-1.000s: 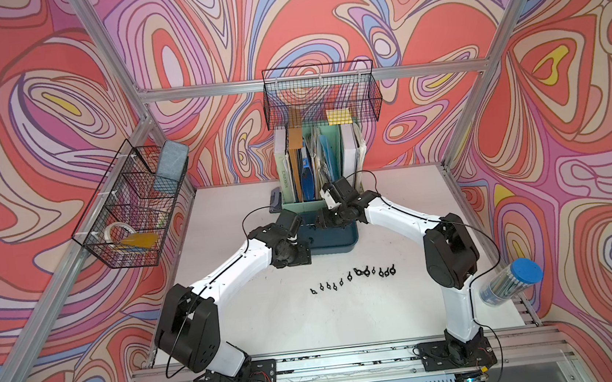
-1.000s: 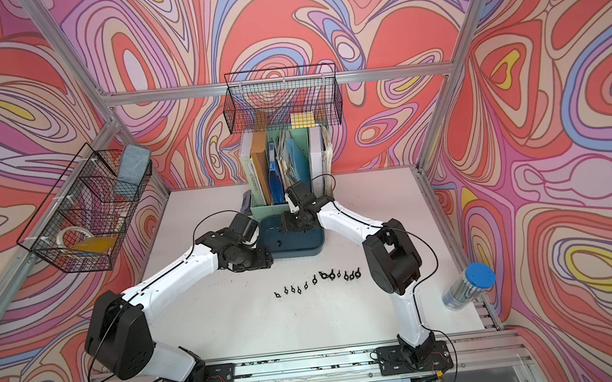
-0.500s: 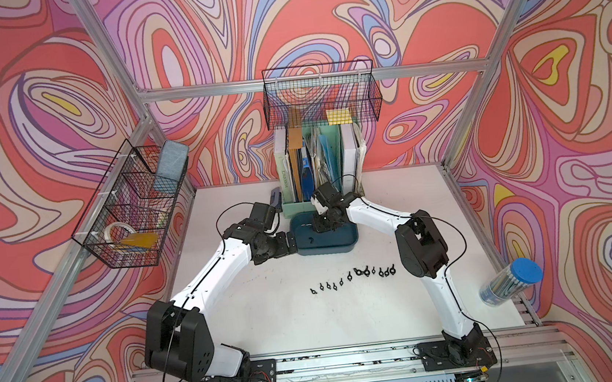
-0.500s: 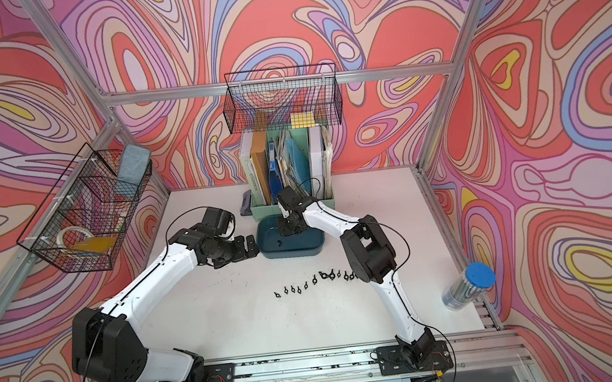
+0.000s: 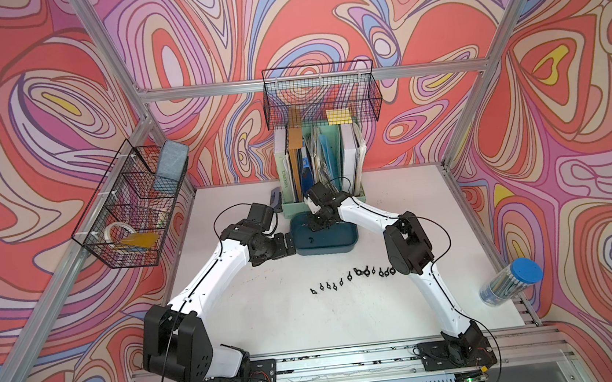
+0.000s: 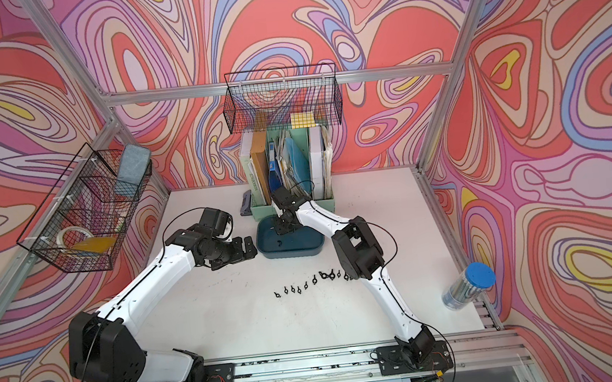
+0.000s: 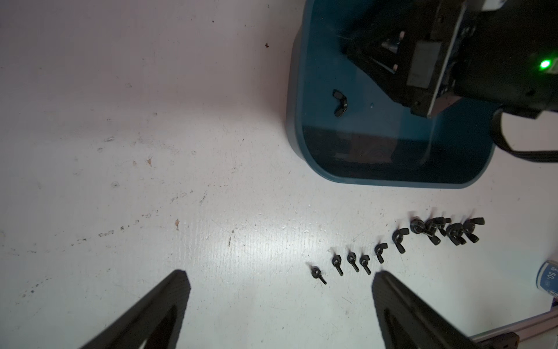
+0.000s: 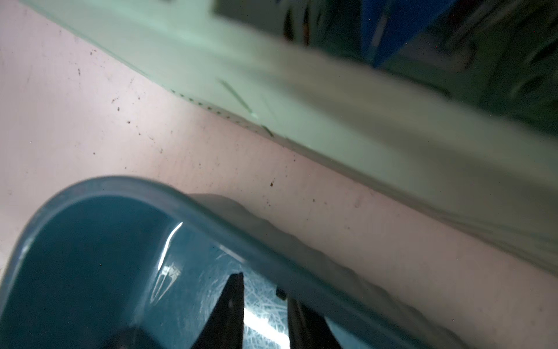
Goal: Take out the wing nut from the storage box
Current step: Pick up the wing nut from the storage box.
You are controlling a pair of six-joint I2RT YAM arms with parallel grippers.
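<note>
Swirl-patterned walls ring a white table (image 5: 270, 317) where the left gripper (image 5: 289, 244) hovers just beside the left end of the box (image 5: 340, 249), jaws spread wide with nothing between them. Inside the box, near that same end, one wing nut (image 7: 340, 102) lies loose on the floor, clear of the walls. It looks small, hard and light, and would likely skid on the glossy plastic if nudged. The surest hold seems to be a pinch across the flat faces of its wings, or across the hub between them. Its long axis, wingtip to wingtip, runs about parallel to the box's short end wall. The tips appear to curl toward that wall, with the hub toward the box's middle. Farther right in the box, near its back wall, the right gripper (image 5: 317, 224) reaches down inside, fingers close together with a thin gap showing; whether they pinch anything cannot be told. In front of the box, a row of nuts (image 5: 350, 273) lies on the table.
</note>
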